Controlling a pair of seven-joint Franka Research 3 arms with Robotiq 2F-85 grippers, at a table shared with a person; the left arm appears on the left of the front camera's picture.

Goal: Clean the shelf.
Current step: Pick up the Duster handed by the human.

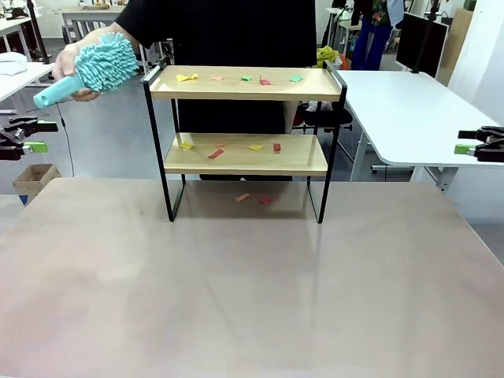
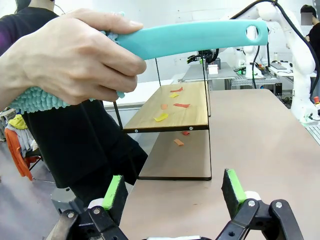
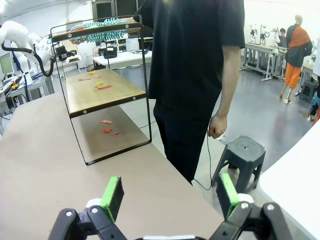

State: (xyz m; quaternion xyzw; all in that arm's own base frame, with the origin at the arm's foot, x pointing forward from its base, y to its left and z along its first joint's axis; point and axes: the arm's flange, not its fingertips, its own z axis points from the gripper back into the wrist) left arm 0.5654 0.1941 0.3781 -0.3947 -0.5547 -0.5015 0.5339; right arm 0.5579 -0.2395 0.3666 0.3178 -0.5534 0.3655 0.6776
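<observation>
A pale brown table (image 1: 236,299) fills the foreground, with white desks and other workstations in the room behind. The shelf (image 1: 236,93) stands upright on its thin black legs at the far middle of the table, just in front of a person in black. Its long axis runs left to right, parallel to the table's far edge, and its open broad side faces you. Both wooden boards lie level, one above the other. Small coloured paper scraps (image 1: 187,77) are scattered along the top board, with more on the lower board and a few on the table under it. The person's hand (image 1: 71,59) holds a teal microfibre duster (image 1: 110,59) up at your left, off the shelf's left end. Its fluffy head points up towards the top board's left corner and its handle slants down and away. The head is just clear of the board. Your left tool (image 1: 39,135) hovers at the left edge, well apart from the shelf, with its green pads spread wide and nothing between them. Your right tool (image 1: 465,140) hovers at the right edge, also wide and empty, pointing inward across the table.
</observation>
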